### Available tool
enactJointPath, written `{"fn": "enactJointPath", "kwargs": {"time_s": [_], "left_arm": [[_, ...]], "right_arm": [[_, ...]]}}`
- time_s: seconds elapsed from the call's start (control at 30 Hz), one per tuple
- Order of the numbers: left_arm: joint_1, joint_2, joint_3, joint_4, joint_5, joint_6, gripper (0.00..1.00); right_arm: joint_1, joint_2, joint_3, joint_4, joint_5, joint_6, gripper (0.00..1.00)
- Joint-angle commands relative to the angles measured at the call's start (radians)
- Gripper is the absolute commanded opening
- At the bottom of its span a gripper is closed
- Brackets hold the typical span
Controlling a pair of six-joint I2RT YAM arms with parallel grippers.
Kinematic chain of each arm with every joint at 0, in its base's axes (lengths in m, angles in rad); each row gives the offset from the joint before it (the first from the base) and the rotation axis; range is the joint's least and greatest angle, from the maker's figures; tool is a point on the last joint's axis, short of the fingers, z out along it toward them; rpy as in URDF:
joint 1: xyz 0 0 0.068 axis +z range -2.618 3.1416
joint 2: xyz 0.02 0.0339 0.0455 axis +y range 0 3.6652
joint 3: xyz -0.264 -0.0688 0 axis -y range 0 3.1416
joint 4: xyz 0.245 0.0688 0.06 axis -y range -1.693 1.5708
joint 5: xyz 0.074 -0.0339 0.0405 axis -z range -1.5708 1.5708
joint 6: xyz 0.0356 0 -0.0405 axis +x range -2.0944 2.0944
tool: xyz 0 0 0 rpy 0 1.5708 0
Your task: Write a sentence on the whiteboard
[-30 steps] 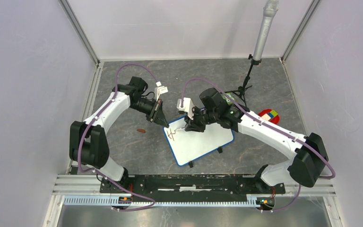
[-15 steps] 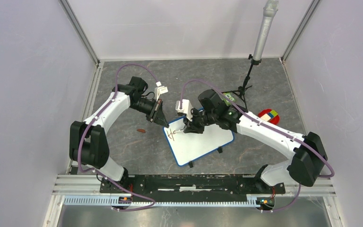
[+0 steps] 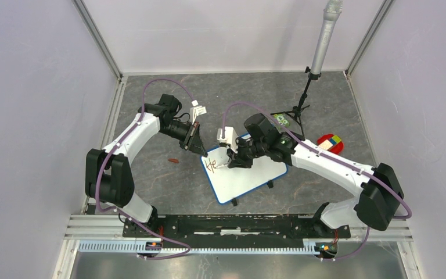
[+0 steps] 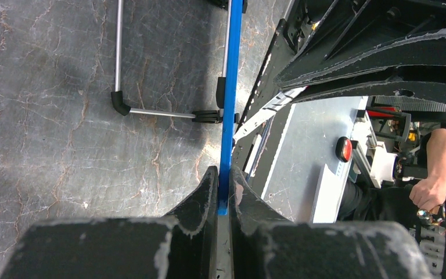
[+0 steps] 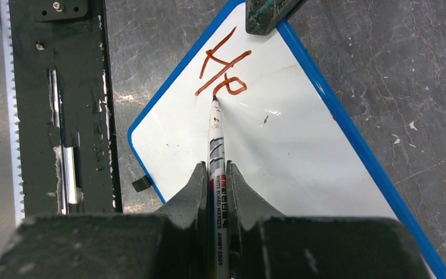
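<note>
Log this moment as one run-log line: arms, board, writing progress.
left gripper: jaws shut on whiteboard frame | right gripper: jaws shut on marker, tip on board | sentence: only "He" written

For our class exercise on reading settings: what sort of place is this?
Probably a robotics lab test cell: left arm and right arm bolted to one metal rail, plain panel walls boxing in the table, a whiteboard to practise on.

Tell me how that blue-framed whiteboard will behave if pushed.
The small glossy white board with a thin blue frame looks thin and light, so it would probably slide easily. It sits on small black feet, so pressing near an edge might rock it. The left pincer, shut on its frame, likely steadies it.
</note>
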Motion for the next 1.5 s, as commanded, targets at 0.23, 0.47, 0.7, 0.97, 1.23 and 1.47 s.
{"fn": "enactJointPath", "kwargs": {"time_s": [0.23,0.47,0.7,0.97,1.23,1.47], "left_arm": [[-0.004,-0.012,0.013,-0.006,0.01,0.014,0.02],[-0.004,-0.012,0.013,-0.007,0.014,0.014,0.02],[-0.006,-0.005,0.016,-0.008,0.018,0.015,0.03],[-0.006,-0.006,0.015,-0.007,0.019,0.015,0.02],[-0.006,-0.004,0.016,-0.006,0.019,0.016,0.02],[-0.006,-0.005,0.015,-0.007,0.017,0.019,0.02]], "right_arm": [[-0.013,-0.039,0.048,-0.033,0.047,-0.025,0.0],[-0.016,-0.053,0.072,-0.047,-0.006,-0.001,0.0],[-0.047,-0.047,0.067,-0.012,-0.011,0.027,0.0],[-0.061,-0.043,0.058,0.01,-0.009,0.038,0.0],[-0.059,-0.026,0.065,0.025,-0.016,0.048,0.0],[-0.054,-0.019,0.037,0.031,-0.033,0.049,0.0]]}}
